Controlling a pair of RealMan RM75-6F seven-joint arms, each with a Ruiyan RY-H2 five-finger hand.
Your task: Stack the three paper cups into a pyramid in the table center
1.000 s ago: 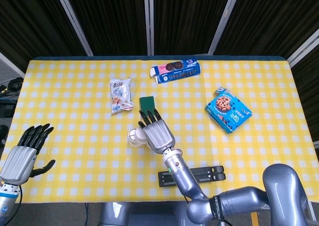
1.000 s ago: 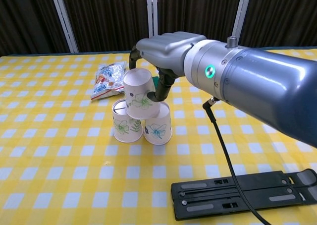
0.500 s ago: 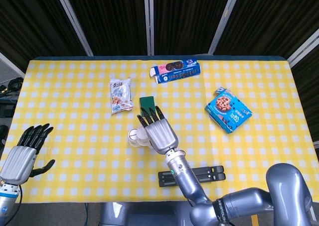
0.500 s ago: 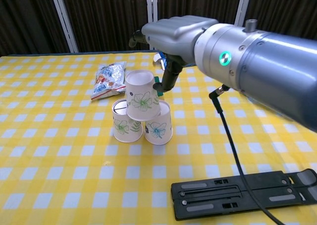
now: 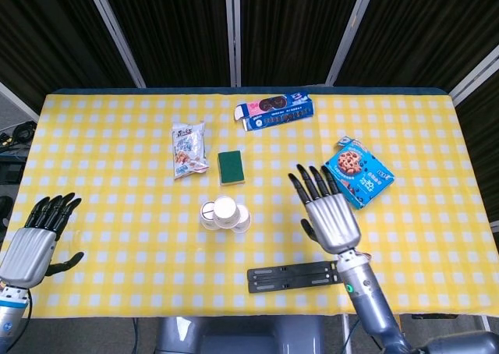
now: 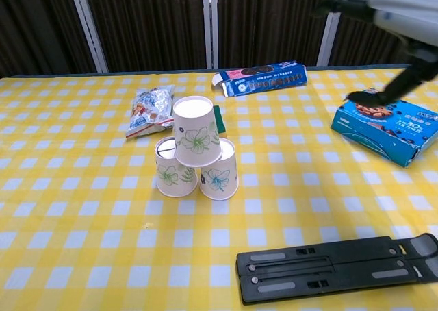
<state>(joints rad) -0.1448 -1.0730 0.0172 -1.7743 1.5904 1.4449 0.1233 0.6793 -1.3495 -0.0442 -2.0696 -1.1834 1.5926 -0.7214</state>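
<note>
Three white paper cups with flower prints stand upside down as a pyramid near the table center. The top cup point(image 6: 194, 140) point(image 5: 225, 207) rests on the left cup point(image 6: 172, 170) point(image 5: 209, 212) and the right cup point(image 6: 219, 171) point(image 5: 241, 217). My right hand point(image 5: 329, 210) point(image 6: 383, 6) hovers open to the right of the stack, well apart from it, fingers spread and holding nothing. My left hand point(image 5: 35, 241) stays open at the table's front left edge, far from the cups.
A black flat stand point(image 5: 299, 277) point(image 6: 335, 266) lies near the front edge. A green sponge point(image 5: 230, 167) sits behind the cups. A snack bag point(image 5: 189, 149), a long cookie box point(image 5: 274, 110) and a blue cookie box point(image 5: 357, 171) lie further back.
My right hand let go of the top cup and pulled away up and to the right. The top cup now stands free on the two lower cups. The left hand barely moved.
</note>
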